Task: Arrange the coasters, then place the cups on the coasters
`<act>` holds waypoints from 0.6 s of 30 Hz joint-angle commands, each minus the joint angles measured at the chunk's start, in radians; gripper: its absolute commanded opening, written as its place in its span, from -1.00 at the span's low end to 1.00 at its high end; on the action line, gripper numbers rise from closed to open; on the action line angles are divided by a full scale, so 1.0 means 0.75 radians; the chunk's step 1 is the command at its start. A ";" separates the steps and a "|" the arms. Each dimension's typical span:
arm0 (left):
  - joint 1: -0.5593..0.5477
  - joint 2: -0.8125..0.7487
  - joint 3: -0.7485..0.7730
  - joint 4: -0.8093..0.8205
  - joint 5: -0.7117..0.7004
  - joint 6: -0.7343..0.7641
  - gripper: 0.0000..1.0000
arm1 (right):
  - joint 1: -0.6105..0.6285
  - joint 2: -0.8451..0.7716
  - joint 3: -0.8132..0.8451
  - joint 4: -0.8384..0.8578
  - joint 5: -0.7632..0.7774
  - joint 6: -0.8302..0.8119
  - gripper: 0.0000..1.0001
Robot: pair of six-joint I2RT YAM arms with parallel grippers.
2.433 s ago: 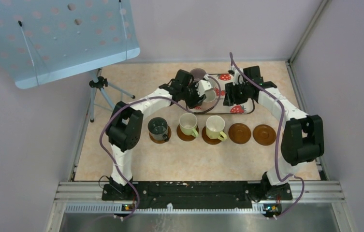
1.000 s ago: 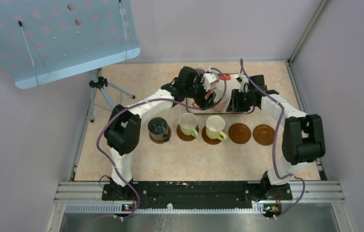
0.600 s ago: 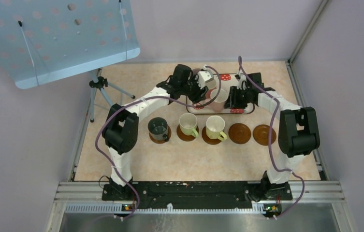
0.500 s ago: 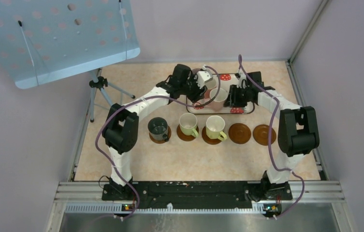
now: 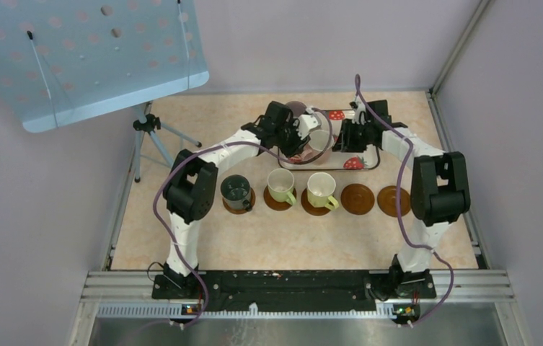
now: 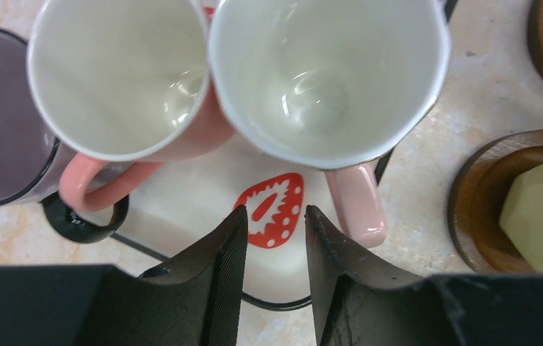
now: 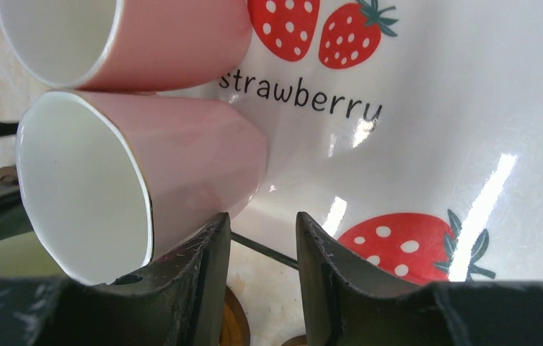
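Touching on strawberry tray (image 7: 427, 144): two pink cups (image 6: 326, 72), white inside; left pincer (image 6: 270, 216), right pincer (image 7: 261, 223) narrow, empty.

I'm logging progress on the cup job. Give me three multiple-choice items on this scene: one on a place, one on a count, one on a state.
1. Where do the pink cups stand? A) strawberry tray B) bare table C) metal rail
2. How many coasters carry a cup? A) two B) three C) five
3. The left gripper is: A) part open, empty B) wide open C) gripping a handle

1 A: both stand on the tray.
2 B: the dark cup and two yellow-green cups.
3 A: its fingers stand close, with only tray between them.
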 commanded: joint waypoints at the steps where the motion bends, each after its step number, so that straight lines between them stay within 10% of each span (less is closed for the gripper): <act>1: -0.046 -0.015 0.019 0.000 0.099 -0.029 -0.18 | -0.005 0.021 0.094 0.068 -0.013 0.029 -0.23; 18: -0.101 0.146 0.137 0.136 0.090 -0.312 -0.10 | -0.003 0.097 0.209 0.061 -0.016 0.003 -0.23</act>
